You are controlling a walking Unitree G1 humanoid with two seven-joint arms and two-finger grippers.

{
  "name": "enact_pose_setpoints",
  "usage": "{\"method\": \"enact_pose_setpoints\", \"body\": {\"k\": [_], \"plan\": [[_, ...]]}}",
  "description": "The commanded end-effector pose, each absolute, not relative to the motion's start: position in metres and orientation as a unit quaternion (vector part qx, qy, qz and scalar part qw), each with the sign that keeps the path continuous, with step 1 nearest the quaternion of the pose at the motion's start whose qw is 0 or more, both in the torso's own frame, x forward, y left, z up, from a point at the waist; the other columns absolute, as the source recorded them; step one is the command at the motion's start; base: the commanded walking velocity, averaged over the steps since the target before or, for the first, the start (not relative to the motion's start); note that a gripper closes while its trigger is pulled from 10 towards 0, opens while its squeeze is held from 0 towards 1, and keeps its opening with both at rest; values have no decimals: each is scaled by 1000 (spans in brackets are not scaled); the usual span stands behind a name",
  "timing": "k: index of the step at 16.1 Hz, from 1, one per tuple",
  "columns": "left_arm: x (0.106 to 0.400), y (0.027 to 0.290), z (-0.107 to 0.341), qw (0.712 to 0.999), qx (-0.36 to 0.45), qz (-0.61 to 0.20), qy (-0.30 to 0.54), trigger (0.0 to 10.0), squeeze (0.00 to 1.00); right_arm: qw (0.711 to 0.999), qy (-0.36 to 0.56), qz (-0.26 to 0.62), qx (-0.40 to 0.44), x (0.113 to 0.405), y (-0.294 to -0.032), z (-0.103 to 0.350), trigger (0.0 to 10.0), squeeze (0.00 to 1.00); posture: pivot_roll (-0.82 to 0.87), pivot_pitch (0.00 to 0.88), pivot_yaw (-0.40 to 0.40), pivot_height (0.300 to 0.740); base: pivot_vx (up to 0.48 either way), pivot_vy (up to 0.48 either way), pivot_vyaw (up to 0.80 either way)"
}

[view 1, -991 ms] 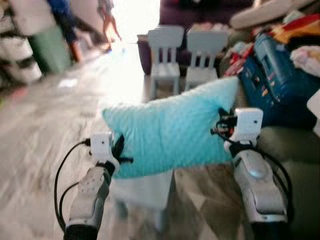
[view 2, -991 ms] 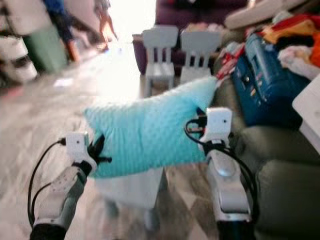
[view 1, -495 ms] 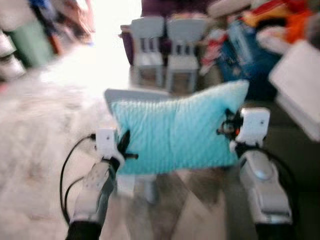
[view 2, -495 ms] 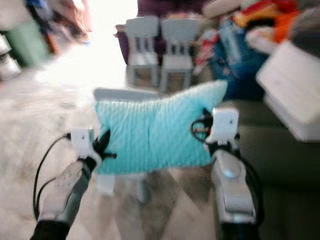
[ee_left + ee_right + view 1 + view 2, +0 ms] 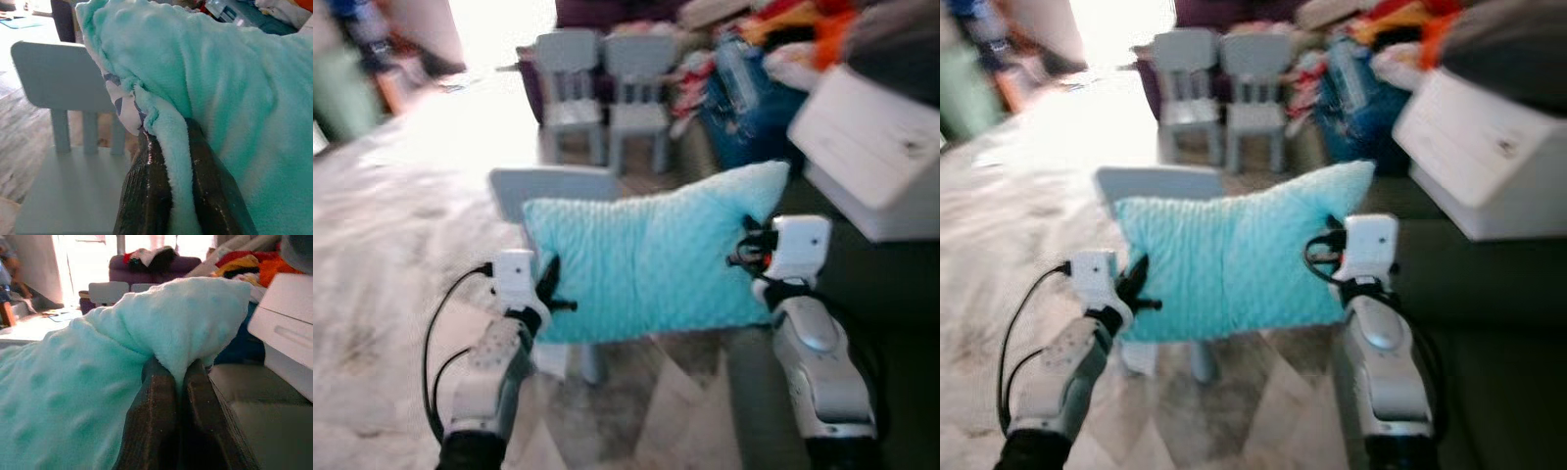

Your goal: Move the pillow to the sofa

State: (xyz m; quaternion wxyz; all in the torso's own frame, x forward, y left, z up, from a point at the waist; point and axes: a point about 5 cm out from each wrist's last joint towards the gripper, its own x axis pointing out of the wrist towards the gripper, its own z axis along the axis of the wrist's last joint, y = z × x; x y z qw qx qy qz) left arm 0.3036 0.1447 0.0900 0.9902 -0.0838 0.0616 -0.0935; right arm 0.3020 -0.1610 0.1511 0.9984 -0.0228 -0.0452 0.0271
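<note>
A turquoise dotted pillow [image 5: 651,264] hangs in the air in front of me, held by both ends. My left gripper [image 5: 551,294] is shut on its left edge, and in the left wrist view the fabric is pinched between the black fingers [image 5: 146,196]. My right gripper [image 5: 747,257] is shut on the right upper corner; the right wrist view has the corner squeezed between the fingers [image 5: 154,421]. The dark green sofa [image 5: 1489,294] lies to my right, its seat cushion [image 5: 254,416] just beyond the pillow's right end.
A small pale blue chair [image 5: 553,186] stands on the floor directly under and behind the pillow. Two more little chairs [image 5: 597,88] stand further back. A white box [image 5: 871,147], a blue case [image 5: 744,98] and piled clothes crowd the sofa's far end.
The view has swung to the right, so the sofa and white box fill more of the right side. Both grippers hold the pillow just as before.
</note>
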Motion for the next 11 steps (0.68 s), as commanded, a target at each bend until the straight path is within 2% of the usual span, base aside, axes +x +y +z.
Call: {"method": "enact_pose_setpoints", "body": {"k": [1, 11], "plan": [[306, 146, 95, 991, -83, -91, 52, 10000, 0, 998, -55, 31, -24, 304, -160, 157, 10000, 0, -201, 0, 23, 740, 0, 0, -800], [312, 156, 97, 994, -65, -68, 51, 10000, 0, 998, -51, 31, -32, 303, -165, 156, 10000, 0, -201, 3, 29, 740, 0, 0, -800]]}}
